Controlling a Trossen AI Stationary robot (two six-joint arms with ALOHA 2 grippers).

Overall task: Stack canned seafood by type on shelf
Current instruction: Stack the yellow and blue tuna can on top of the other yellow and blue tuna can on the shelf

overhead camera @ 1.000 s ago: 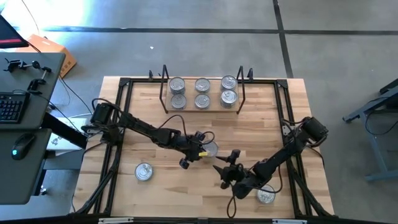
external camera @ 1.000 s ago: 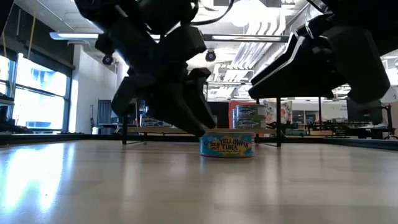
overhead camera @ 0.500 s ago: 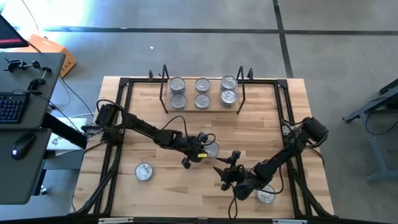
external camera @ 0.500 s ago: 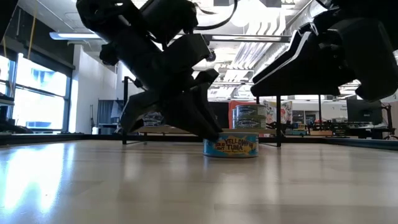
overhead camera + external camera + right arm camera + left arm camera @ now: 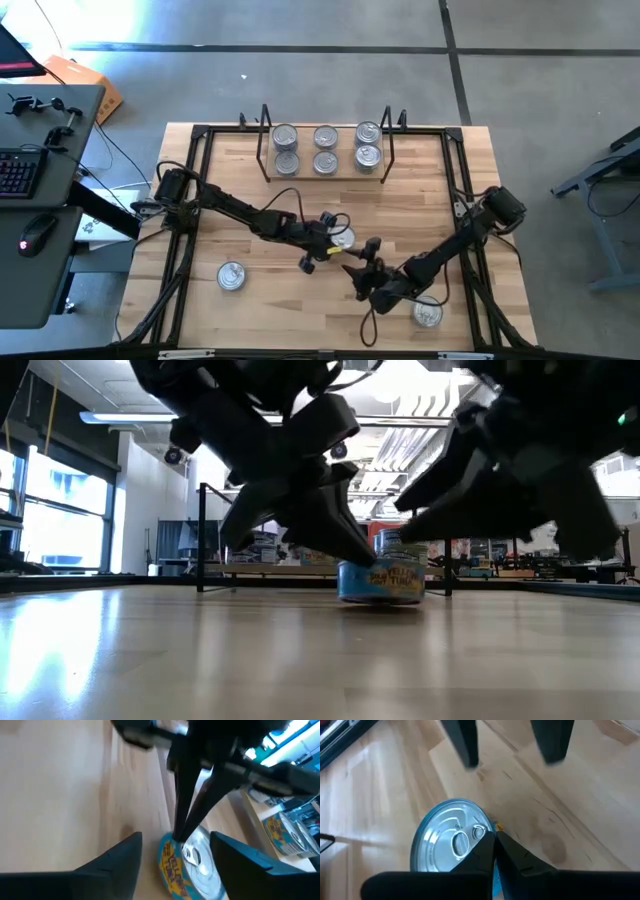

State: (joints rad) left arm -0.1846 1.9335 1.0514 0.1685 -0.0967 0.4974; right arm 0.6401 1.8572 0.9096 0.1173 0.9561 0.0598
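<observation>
Left claw (image 5: 331, 243), pressed together, touches one tin (image 5: 341, 239); six tins (image 5: 325, 136) on shelf (image 5: 300, 170).

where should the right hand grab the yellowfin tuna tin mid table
Across its low side wall, one finger on each side, coming from the right arm's own side. The tuna tin sits upright and squat, and the left hand, fingers shut, is pressed against its front edge. The right hand is open, not yet around it.

6 tins (image 5: 325, 148) on shelf (image 5: 325, 170), 3 tins (image 5: 231, 276) loose on table.
</observation>
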